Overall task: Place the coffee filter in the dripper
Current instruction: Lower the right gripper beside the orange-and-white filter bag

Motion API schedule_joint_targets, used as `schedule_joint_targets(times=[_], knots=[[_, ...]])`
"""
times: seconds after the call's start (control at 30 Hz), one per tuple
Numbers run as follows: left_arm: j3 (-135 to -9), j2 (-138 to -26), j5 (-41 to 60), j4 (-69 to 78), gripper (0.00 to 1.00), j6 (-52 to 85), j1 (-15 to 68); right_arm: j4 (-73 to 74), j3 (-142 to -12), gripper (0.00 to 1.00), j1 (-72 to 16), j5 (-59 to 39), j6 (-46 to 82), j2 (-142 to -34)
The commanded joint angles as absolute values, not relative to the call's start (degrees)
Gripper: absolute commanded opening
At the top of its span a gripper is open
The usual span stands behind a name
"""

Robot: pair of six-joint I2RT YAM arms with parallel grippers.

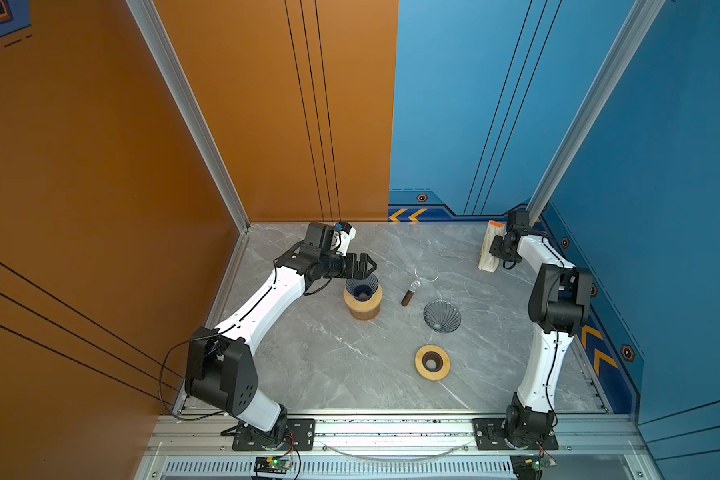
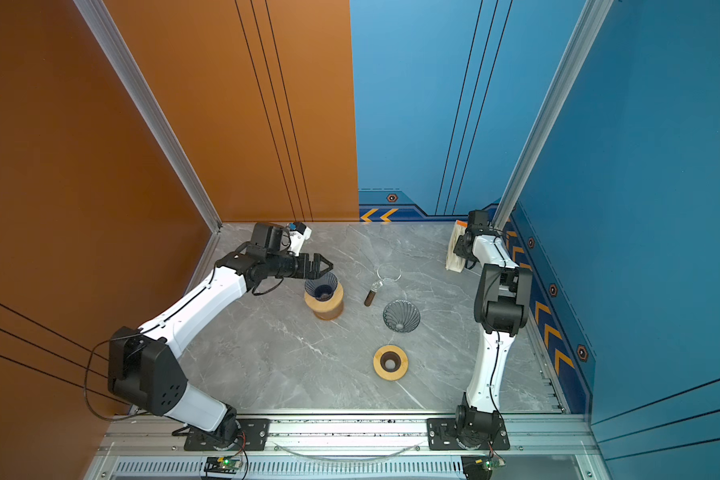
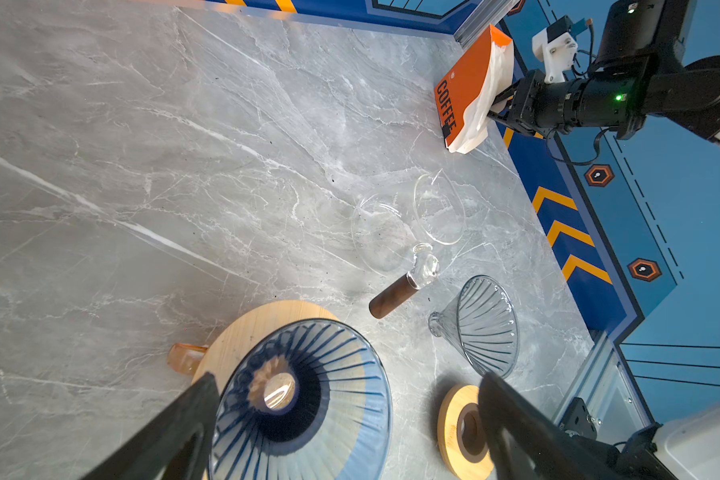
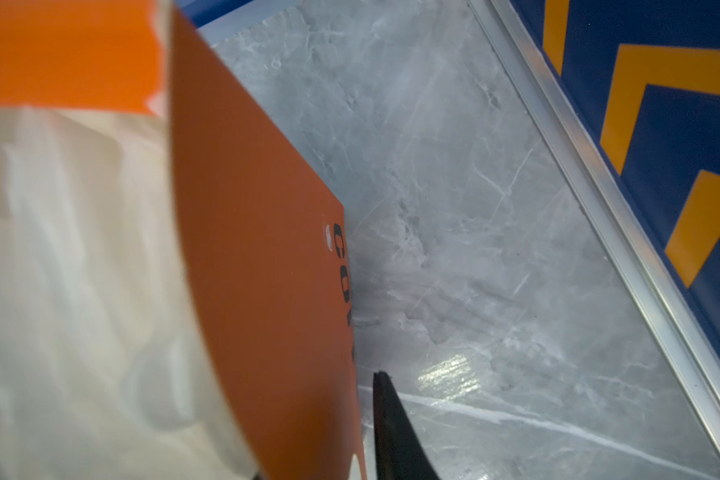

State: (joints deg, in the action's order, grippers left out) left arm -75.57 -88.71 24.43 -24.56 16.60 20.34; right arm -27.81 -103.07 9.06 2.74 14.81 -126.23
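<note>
Two arms of mine reach over a grey marble table, seen from above, between orange and blue walls.

My left pincer hangs just above the far rim of the blue dripper. Its jaws are spread wide apart and hold nothing. From my left wrist, both black fingers frame the dripper's ribbed cone, and I can see down the ribs to the hole at its bottom. The blue dripper sits upright in a wooden collar on an amber cup, on the left half of the table.

The coffee filters are well apart from it, in the far right corner. They are a white stack standing on edge in an orange filter pack printed COFFEE. My right pincer is up against the white side of that stack. From my right wrist only one black finger shows, just beside the orange card. The pack hides the rest, so I cannot tell whether those jaws are apart, together or clamped on a filter.

Between my arms lie a clear glass server with a brown handle and a grey glass dripper set upright. Nearer my bases, a spare wooden ring lies flat.
</note>
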Motion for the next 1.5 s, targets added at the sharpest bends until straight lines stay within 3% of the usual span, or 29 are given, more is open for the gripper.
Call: schedule_joint_targets(times=[0.0, 0.33, 0.93, 1.47], knots=[[-76.82, -89.42, 24.26, -24.46, 0.98, 17.14, 20.65, -28.79, -104.43, 0.17, 9.38, 2.54, 14.59, -126.35], [-77.52, -90.75, 24.77, -24.39, 0.98, 17.36, 20.57, -30.6, -103.27, 0.03, 9.04, 2.97, 12.49, -124.47], [-77.59, -91.17, 25.14, -24.48, 0.98, 17.56, 20.58, -33.9, -99.29, 0.02, 5.56, 9.48, -2.22, -120.38], [-78.49, -91.89, 25.89, -24.45, 0.98, 17.75, 20.63, -36.56, -98.1, 0.2, 5.19, 7.26, 2.11, -117.12]])
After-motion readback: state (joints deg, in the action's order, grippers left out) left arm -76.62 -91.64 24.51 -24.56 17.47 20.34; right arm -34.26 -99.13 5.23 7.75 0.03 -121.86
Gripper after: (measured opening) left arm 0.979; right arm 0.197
